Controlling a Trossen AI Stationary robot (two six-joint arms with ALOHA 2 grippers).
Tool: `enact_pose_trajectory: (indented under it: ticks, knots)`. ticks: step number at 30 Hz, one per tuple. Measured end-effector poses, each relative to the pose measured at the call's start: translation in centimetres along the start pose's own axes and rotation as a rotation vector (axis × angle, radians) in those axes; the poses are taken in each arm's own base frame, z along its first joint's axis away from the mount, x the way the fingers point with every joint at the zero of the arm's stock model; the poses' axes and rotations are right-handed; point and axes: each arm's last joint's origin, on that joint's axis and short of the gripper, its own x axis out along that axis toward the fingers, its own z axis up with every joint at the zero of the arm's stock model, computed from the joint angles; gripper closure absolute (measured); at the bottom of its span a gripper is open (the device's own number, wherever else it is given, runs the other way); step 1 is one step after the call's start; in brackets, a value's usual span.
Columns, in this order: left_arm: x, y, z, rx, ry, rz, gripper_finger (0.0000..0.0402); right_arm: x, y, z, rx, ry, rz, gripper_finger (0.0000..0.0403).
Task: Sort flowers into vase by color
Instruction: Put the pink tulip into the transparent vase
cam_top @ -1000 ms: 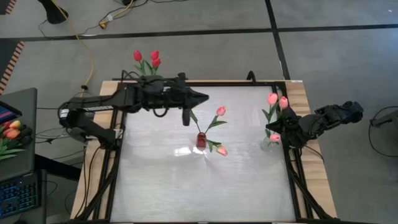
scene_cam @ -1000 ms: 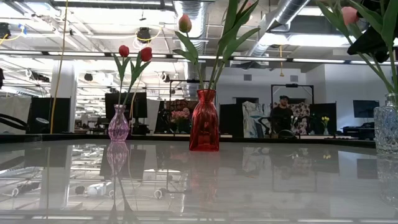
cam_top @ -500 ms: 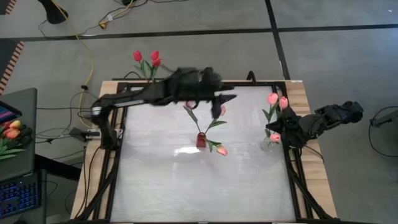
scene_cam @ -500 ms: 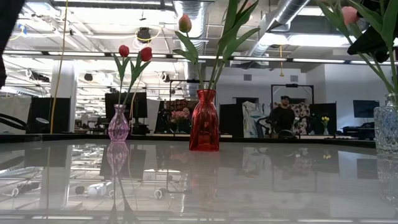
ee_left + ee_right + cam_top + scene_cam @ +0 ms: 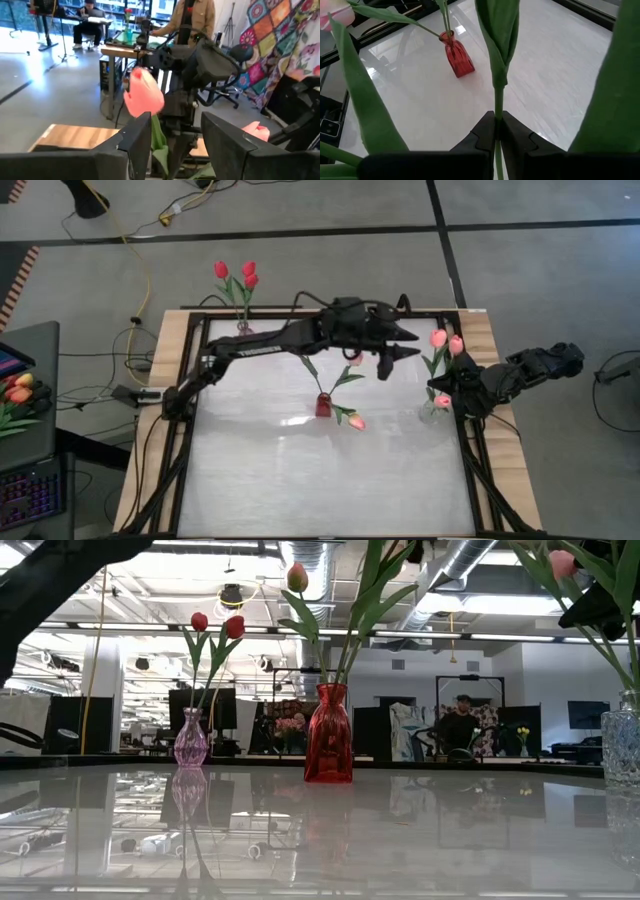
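vases, three: purple vase [image 5: 190, 745] at the table's [image 5: 300, 480] far left edge, three red tulips [image 5: 234, 273]; red vase [image 5: 323, 406] mid-table, three pink tulips [image 5: 356, 421]; clear vase [image 5: 622, 748] at right edge, three pink tulips [image 5: 447, 341]. left gripper [image 5: 392, 355], jaws wide and empty, hangs between red and clear vases. right gripper [image 5: 497, 131], jaws narrow, pinches one green stem [image 5: 496, 102] at the clear vase.

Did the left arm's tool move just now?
Yes. The left tool swung rightward over the table, past the red vase, toward the pink flowers.
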Motion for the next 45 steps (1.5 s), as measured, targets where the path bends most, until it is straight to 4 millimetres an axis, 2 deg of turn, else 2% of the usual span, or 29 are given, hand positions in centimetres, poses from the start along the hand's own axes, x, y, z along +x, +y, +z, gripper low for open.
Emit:
enact_pose_trajectory:
  ticks: [2, 7, 14, 18, 25, 36, 40, 45]
  knots:
    - [0.7, 0.2, -0.8, -0.013, -0.004, 0.001, 0.0242, 0.0, 0.0, 0.0, 0.0, -0.001, 0.0, 0.0351]
    - [1.7, 0.6, -1.3, 0.022, -0.075, 0.059, 0.0242, 0.0, 0.0, 0.0, 0.0, -0.001, 0.0, 0.0351]
    - [2.6, 2.3, -3.1, -0.018, -0.04, 0.097, 0.0242, 0.0, 0.0, 0.0, -0.002, -0.002, -0.003, 0.0351]
    - [2.9, 2.7, -3.5, -0.014, -0.051, 0.179, 0.0242, 0.0, 0.0, 0.0, -0.002, -0.002, -0.003, 0.0351]
    - [2.9, 2.5, -3.2, -0.017, -0.098, 0.269, 0.0242, 0.0, 0.1, 0.1, -0.018, -0.016, 0.004, 0.0351]
    - [3.2, 1.1, -3.2, 0.009, -0.108, 0.25, 0.0242, 0.0, 0.1, 0.1, -0.017, -0.008, 0.016, 0.035]
    - [3.2, 1.2, -3.3, 0.014, -0.106, 0.252, 0.0242, 0.0, 0.2, 0.1, -0.017, -0.001, 0.025, 0.0334]
    - [3.2, 1.2, -3.3, 0.018, -0.105, 0.253, 0.0242, 0.0, 0.1, 0.1, -0.018, 0.001, 0.026, 0.029]
